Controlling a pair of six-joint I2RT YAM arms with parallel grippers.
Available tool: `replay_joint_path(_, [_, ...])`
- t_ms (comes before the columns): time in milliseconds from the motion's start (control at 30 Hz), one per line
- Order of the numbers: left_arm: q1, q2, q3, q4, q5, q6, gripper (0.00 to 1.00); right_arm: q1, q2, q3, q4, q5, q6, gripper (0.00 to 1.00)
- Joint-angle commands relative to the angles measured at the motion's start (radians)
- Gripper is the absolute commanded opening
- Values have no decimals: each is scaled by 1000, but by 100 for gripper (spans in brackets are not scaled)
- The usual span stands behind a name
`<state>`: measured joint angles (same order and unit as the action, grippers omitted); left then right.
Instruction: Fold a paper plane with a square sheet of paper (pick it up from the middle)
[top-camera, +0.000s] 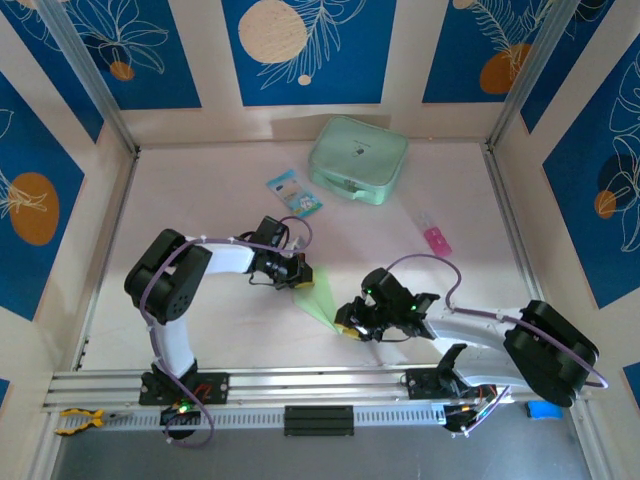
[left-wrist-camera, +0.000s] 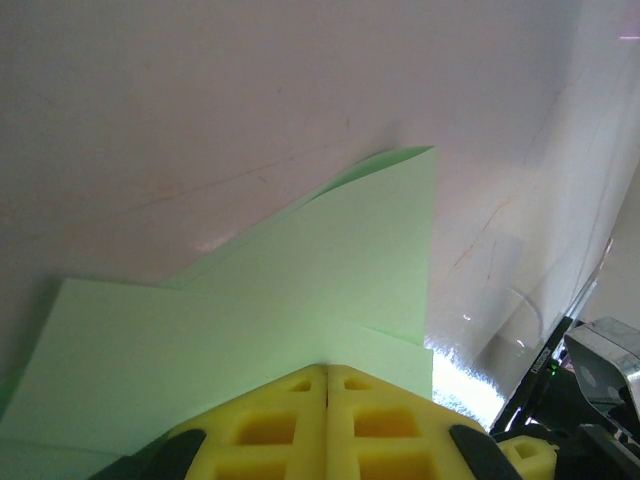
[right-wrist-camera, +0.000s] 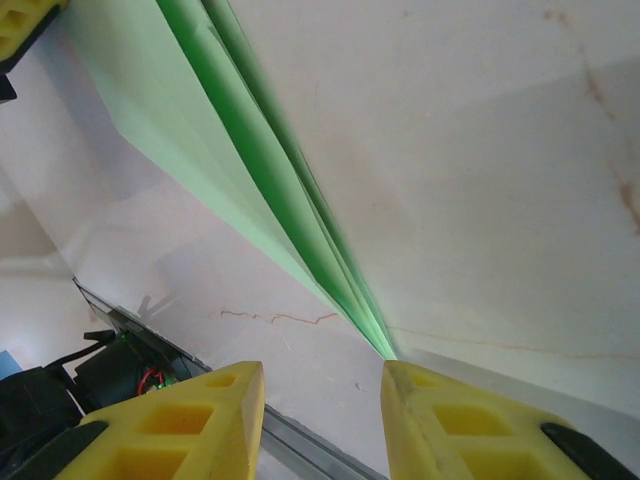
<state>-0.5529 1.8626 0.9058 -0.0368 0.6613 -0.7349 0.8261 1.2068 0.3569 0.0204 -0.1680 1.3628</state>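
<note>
in the top view the pale green creased sheet of paper (top-camera: 318, 295) sits near the middle of the pale desk (top-camera: 200, 215), between the 2 tools. the left tool (left-wrist-camera: 327, 375), at its 11 o'clock end, is clamped shut on it, and the yellow pads (left-wrist-camera: 270, 425) hide the pinched edge. the right tool (right-wrist-camera: 325, 420), at 4 o'clock, stands open. the sheet's pointed tip ends just above the gap, and i cannot tell whether it touches a pad.

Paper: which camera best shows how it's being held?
Left wrist: the paper, flat and folded, runs into the shut left gripper. Right wrist sees its stacked edges tapering to a point; top camera shows a small, distant green wedge.
</note>
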Motion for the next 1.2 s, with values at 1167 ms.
replay_joint_path(1167, [25, 40, -33, -46, -18, -14, 1, -20, 92, 75, -43, 36, -81, 35])
